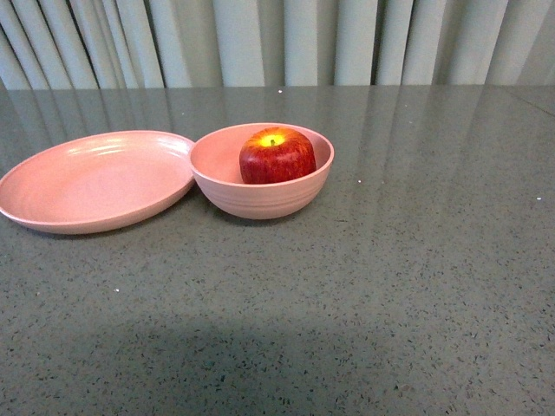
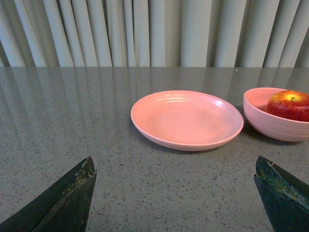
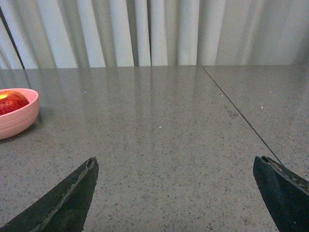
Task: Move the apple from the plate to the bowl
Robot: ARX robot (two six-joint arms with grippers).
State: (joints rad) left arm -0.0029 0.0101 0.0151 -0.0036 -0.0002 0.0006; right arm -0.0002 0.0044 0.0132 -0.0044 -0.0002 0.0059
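Note:
The red apple (image 1: 277, 155) with a yellow patch at its stem sits inside the deep pink bowl (image 1: 260, 198) in the middle of the table. Touching the bowl on its left lies the shallow pink plate (image 1: 87, 186), with nothing on it. Neither arm shows in the front view. In the left wrist view the plate (image 2: 187, 120) lies ahead, the bowl (image 2: 270, 126) with the apple (image 2: 289, 105) beside it; my left gripper (image 2: 174, 166) is open over bare table, well short of the plate. My right gripper (image 3: 175, 164) is open too, with the bowl (image 3: 17, 121) and apple (image 3: 10, 102) far off to one side.
The grey speckled table (image 1: 390, 286) stretches wide around the dishes. Pale pleated curtains (image 1: 286, 39) hang behind its far edge. A thin seam (image 3: 236, 113) in the tabletop runs diagonally in the right wrist view.

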